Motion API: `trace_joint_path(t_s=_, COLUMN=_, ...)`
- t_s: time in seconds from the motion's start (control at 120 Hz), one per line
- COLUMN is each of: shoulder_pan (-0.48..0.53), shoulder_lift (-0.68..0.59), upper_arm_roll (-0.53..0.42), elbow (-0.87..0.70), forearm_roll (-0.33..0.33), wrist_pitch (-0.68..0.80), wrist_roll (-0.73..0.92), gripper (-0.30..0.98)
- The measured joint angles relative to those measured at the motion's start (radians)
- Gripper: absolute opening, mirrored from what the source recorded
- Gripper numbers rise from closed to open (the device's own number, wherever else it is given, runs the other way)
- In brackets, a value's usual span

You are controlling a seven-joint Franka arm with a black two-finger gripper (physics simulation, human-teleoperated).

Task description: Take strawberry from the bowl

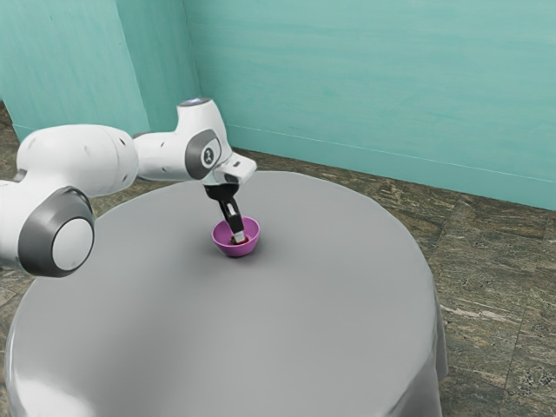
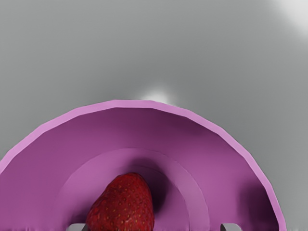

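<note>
Red strawberry (image 2: 124, 206) tapers toward bowl (image 2: 144, 104) wall, long axis across finger gap; hand (image 1: 239, 237) spread wide (empty).

Arm (image 1: 82, 161) enters from exterior view's left, white links, grey joint caps. Forearm roughly level; wrist (image 1: 201, 152) bent, directing black gripper (image 1: 239, 237) downward. Gripper slightly tilted, lower end toward exterior view's right. Wrist view: pale fingertips (image 2: 231, 227) at lower edge, well apart, wide gap between. Gripper state: fingers spread.
</note>
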Motion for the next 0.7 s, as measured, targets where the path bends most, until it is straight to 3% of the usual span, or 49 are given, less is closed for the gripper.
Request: trace_joint_path(t_s=0.7, shoulder_pan=0.015, shoulder_lift=0.036, upper_arm_roll=0.0, elbow=0.012, forearm_roll=-0.005, wrist_pitch=0.039, wrist_roll=0.024, gripper=0.31)
